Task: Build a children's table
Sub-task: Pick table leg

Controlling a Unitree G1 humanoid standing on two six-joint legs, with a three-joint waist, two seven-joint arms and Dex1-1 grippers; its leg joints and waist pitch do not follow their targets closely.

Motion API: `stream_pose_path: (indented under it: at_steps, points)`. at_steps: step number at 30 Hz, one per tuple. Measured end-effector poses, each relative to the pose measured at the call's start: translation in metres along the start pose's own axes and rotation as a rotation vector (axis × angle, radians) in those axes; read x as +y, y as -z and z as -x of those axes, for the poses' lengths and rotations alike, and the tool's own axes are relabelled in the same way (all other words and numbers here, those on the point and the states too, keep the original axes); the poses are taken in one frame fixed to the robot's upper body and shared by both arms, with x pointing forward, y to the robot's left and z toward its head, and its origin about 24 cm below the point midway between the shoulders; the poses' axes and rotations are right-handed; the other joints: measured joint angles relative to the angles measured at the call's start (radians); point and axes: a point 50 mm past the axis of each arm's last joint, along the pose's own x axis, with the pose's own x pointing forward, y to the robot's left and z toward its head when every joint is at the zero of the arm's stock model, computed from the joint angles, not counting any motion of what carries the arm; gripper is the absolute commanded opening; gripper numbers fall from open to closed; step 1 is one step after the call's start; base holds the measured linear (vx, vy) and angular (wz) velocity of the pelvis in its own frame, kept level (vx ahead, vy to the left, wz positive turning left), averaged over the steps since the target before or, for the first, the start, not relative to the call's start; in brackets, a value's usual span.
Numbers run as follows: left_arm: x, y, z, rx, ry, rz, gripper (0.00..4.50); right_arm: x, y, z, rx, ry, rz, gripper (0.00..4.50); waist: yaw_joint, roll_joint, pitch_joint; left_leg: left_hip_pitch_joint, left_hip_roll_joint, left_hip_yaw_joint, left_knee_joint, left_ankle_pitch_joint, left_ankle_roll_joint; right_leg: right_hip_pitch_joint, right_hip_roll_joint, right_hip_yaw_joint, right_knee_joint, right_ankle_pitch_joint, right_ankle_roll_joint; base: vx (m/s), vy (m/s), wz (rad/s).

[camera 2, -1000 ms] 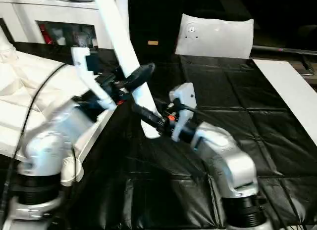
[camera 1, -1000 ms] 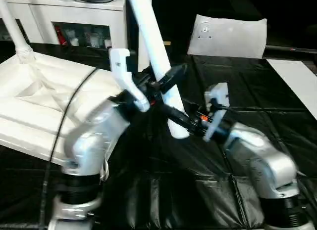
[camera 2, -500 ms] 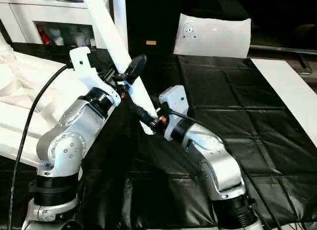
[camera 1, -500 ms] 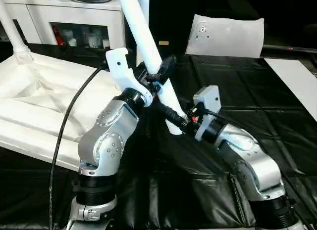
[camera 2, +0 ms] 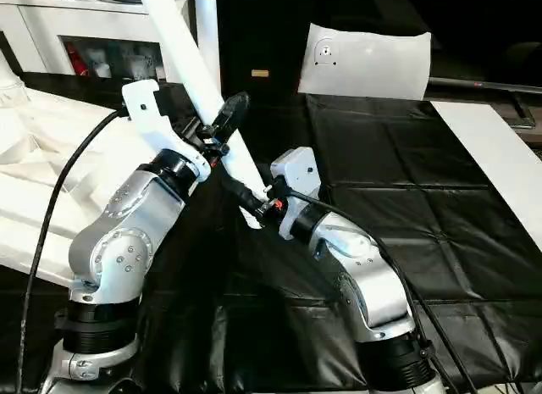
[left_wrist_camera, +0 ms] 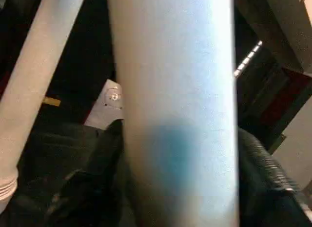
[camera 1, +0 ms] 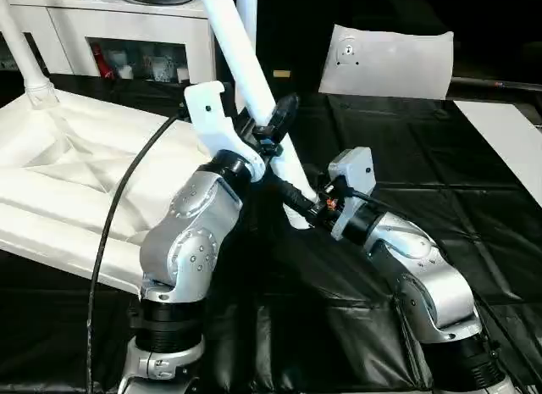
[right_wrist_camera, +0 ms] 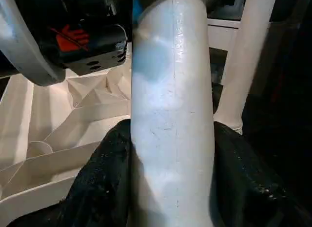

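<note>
1. Left gripper [camera 1: 273, 133], two black fingers, sits closed round the long tapered white plastic tube leg [camera 1: 246, 72] partway up the shaft; finger on each side, touching.
2. Right gripper [camera 1: 298, 204] clamps same leg lower down, near its bottom end; right wrist view shows both black fingers [right_wrist_camera: 100, 188] pressed against the tube's sides.
3. Leg is tilted, top leaning away from robot and to its left, running out of frame at top; lower end [camera 2: 252, 218] hangs just above the black sheet-covered floor [camera 1: 398, 140], contact w/ it can't be told.
4. Leg surface: smooth, glossy, plain white, wider at upper part, narrower at lower end.
5. White rectangular plastic tabletop [camera 1: 59, 174] lies upside down on robot's left, ribbed underside up w/ diagonal ribs & raised rim.
6. One white leg [camera 1: 21, 47] already stands upright in far round corner socket [camera 1: 40, 95] of tabletop.
7. Another white leg [camera 1: 246, 13] stands upright just behind the held one; base hidden.
8. Flat white sheet w/ small hole [camera 1: 391, 62] leans at far side; white cabinet w/ glass doors [camera 1: 140, 42] behind tabletop.
</note>
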Motion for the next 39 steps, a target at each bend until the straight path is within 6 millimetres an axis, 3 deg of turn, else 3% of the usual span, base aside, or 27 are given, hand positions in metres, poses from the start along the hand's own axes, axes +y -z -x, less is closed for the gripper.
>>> stream_pose_path:
  at_steps: [4, 13, 14, 17, 21, 23, 25, 26, 30, 37, 39]
  points:
    - [0.000, 0.000, 0.000, -0.001, 0.003, 0.004, 2.19, 0.000, 0.000, 0.000, 0.000, 0.001, 0.008, 1.91, 0.000, 0.000, 0.000, 0.000, 0.000, 0.000, 0.000, 0.000, 0.000, 0.000, 0.000, 0.000, 0.000, 0.000, 0.000, 0.000, 0.000, 0.00]
    - [0.001, -0.001, 0.001, -0.007, 0.011, 0.019, 1.95, -0.001, 0.000, -0.002, 0.000, 0.007, 0.037, 1.91, 0.000, -0.001, 0.000, 0.000, 0.000, 0.000, 0.000, 0.000, 0.000, 0.000, 0.000, 0.000, 0.000, 0.001, 0.000, 0.000, 0.000, 0.00]
    - [0.002, -0.001, 0.001, -0.008, 0.010, 0.019, 1.93, 0.000, 0.000, -0.003, -0.001, 0.004, 0.031, 2.26, 0.000, -0.001, 0.000, 0.000, 0.000, 0.000, 0.000, 0.000, 0.000, 0.000, 0.000, 0.000, 0.000, 0.001, 0.000, 0.000, 0.000, 0.00]
    - [0.005, -0.003, -0.001, 0.003, 0.032, 0.005, 1.93, 0.000, 0.000, -0.004, -0.001, -0.005, 0.011, 2.63, 0.000, -0.001, 0.000, 0.000, 0.000, 0.000, 0.000, 0.001, 0.001, 0.000, 0.000, 0.000, 0.000, 0.001, 0.000, 0.000, 0.000, 0.00]
    - [0.020, -0.009, -0.001, 0.014, 0.032, -0.023, 1.93, -0.002, -0.003, -0.003, -0.018, -0.030, -0.026, 2.80, -0.002, -0.001, 0.000, 0.001, 0.000, 0.000, 0.000, 0.001, 0.001, 0.000, 0.000, 0.000, 0.001, 0.002, 0.000, 0.000, 0.000, 0.00]
    - [0.031, -0.013, 0.001, 0.022, 0.032, -0.019, 1.91, -0.006, -0.004, 0.001, -0.008, -0.048, -0.061, 3.09, -0.002, -0.001, 0.000, 0.001, 0.000, 0.000, 0.000, 0.002, 0.001, 0.000, 0.000, 0.000, 0.001, 0.002, 0.000, 0.000, 0.000, 0.00]
    - [0.035, -0.016, 0.002, 0.046, 0.072, -0.020, 1.91, -0.010, -0.008, 0.002, -0.004, -0.076, -0.090, 3.11, -0.001, -0.001, 0.000, 0.001, 0.000, 0.000, 0.000, 0.002, 0.002, 0.000, 0.000, 0.000, 0.001, 0.002, 0.000, 0.000, 0.000, 0.00]
    - [0.036, -0.018, 0.002, 0.055, 0.108, -0.013, 1.91, -0.013, -0.012, 0.005, -0.008, -0.092, -0.100, 3.41, 0.001, -0.001, 0.000, 0.000, 0.000, 0.000, 0.000, 0.002, 0.002, 0.000, 0.000, 0.000, 0.001, 0.002, 0.000, 0.000, 0.000, 0.00]
    - [0.032, -0.021, 0.005, 0.108, 0.286, 0.034, 1.91, -0.015, -0.024, 0.006, 0.006, -0.182, -0.135, 3.72, 0.004, -0.002, 0.000, 0.000, 0.000, 0.001, 0.000, 0.002, 0.002, 0.000, 0.000, 0.000, 0.001, 0.003, 0.000, 0.000, 0.000, 0.00]
    - [0.008, -0.031, 0.007, 0.196, 0.683, 0.063, 1.91, -0.013, -0.031, 0.011, 0.084, -0.392, -0.238, 3.72, 0.004, -0.002, 0.001, 0.001, 0.000, 0.001, 0.000, 0.003, 0.002, 0.000, 0.000, 0.001, 0.002, 0.003, -0.001, 0.000, 0.000, 0.00]
    - [0.003, -0.035, 0.007, 0.212, 0.770, 0.058, 1.91, -0.011, -0.033, 0.012, 0.095, -0.448, -0.268, 3.46, 0.004, -0.002, 0.001, 0.002, 0.000, 0.001, 0.000, 0.003, 0.002, 0.000, 0.000, 0.001, 0.002, 0.003, -0.001, 0.000, 0.000, 0.00]
